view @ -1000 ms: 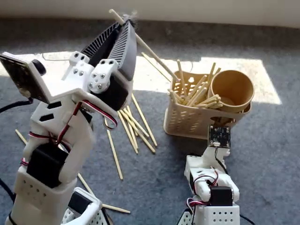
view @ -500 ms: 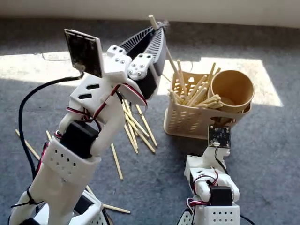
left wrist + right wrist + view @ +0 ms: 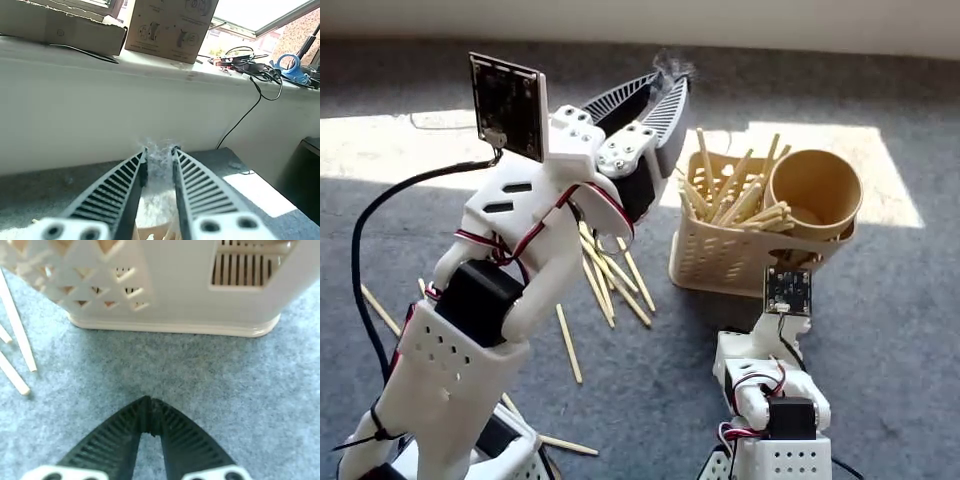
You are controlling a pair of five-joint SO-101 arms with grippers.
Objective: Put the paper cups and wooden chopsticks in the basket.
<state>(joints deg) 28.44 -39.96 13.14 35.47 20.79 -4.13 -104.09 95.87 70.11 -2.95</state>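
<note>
My left gripper (image 3: 670, 78) hangs high over the near-left rim of the beige basket (image 3: 720, 262). Its fingers (image 3: 125, 185) stand slightly open, with only grey fluff at the tips and nothing between them. The basket holds a brown paper cup (image 3: 815, 190) and a bundle of wooden chopsticks (image 3: 735, 195). Several more chopsticks (image 3: 610, 275) lie loose on the grey carpet under the left arm, and one (image 3: 565, 345) lies closer to me. My right gripper (image 3: 150, 412) is shut and empty, low on the carpet just in front of the basket wall (image 3: 165, 290).
Three loose chopsticks (image 3: 17, 330) lie beside the basket's corner. Another chopstick (image 3: 380, 310) lies at the far left of the carpet. The left arm's black cable (image 3: 370, 240) loops at the left. A white wall (image 3: 150, 105) runs behind the carpet.
The left arm swung right towards the basket with a chopstick in its fingers. The chopstick is no longer in the gripper. The right arm has not moved.
</note>
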